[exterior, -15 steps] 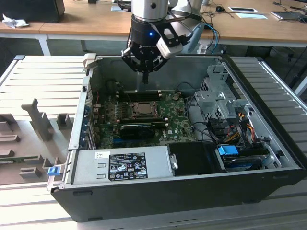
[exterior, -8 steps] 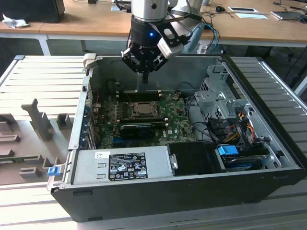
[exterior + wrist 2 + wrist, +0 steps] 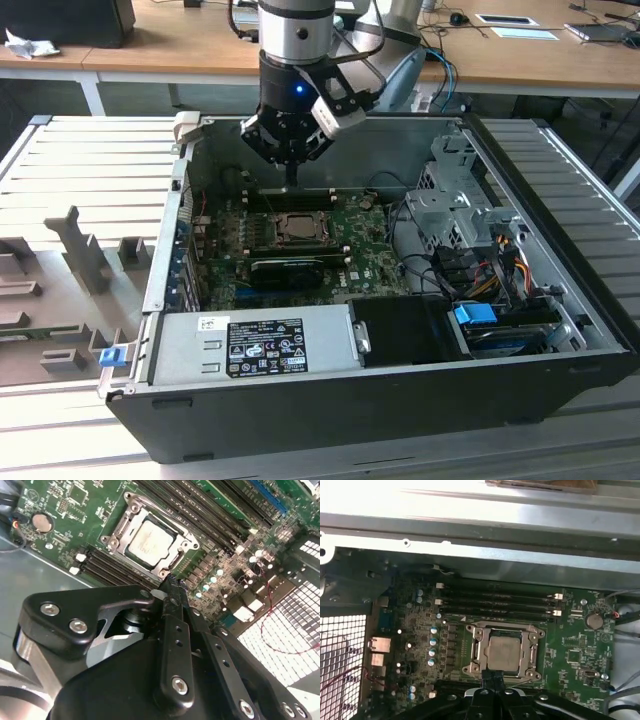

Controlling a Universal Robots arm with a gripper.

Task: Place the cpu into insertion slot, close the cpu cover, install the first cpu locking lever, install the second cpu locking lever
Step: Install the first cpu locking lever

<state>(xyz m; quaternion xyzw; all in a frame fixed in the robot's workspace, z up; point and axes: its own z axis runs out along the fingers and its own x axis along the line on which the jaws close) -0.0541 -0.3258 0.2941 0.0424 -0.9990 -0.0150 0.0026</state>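
- Wooden desks (image 3: pixel 180 45) run along the back, and up front the open computer case (image 3: pixel 330 400) lies on its side on a slatted grey tabletop (image 3: pixel 90 160).
- On my feed the cpu (image 3: pixel 503 652) is already sitting flat in the insertion slot (image 3: pixel 506 626), in the middle of the green board.
- The cpu cover (image 3: pixel 119 529) looks folded down around it, with the chip showing through the cut-out. I can't make out the locking levers well enough to call them.
- The jaws are pressed together with nothing between them, as far as I can see.
- The key bit is that in both wrist views the tips point at the socket frame's near edge, just beside the chip. From the exterior view they hang above the board, on the memory slots (image 3: pixel 495 597) side. They're not touching.
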